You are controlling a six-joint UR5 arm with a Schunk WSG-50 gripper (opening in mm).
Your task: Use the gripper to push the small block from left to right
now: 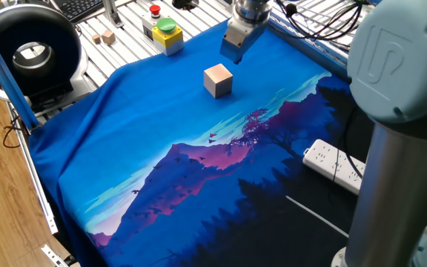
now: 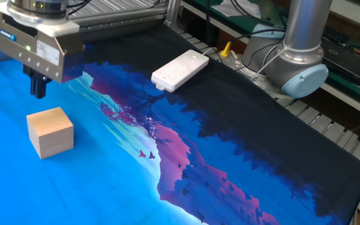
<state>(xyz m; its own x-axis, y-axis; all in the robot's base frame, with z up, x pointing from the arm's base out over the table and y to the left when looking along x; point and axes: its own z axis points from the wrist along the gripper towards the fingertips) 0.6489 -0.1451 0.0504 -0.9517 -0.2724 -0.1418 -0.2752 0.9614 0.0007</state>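
The small block (image 1: 218, 80) is a pale wooden cube standing on the blue part of the printed cloth (image 1: 161, 148). It also shows in the other fixed view (image 2: 50, 131) at the left. The gripper (image 1: 235, 54) hangs just behind the block, a short gap away and not touching it. In the other fixed view the gripper (image 2: 38, 91) has a boxy grey head, and its short dark fingers, held close together, point down a little above the cloth, beyond the block's far side.
A white power strip (image 1: 336, 166) lies on the dark part of the cloth, also seen in the other view (image 2: 180, 70). A yellow button box (image 1: 166, 35) and two tiny wooden blocks (image 1: 107, 35) sit on the slatted table behind. The big grey arm column (image 1: 399, 148) stands at the right.
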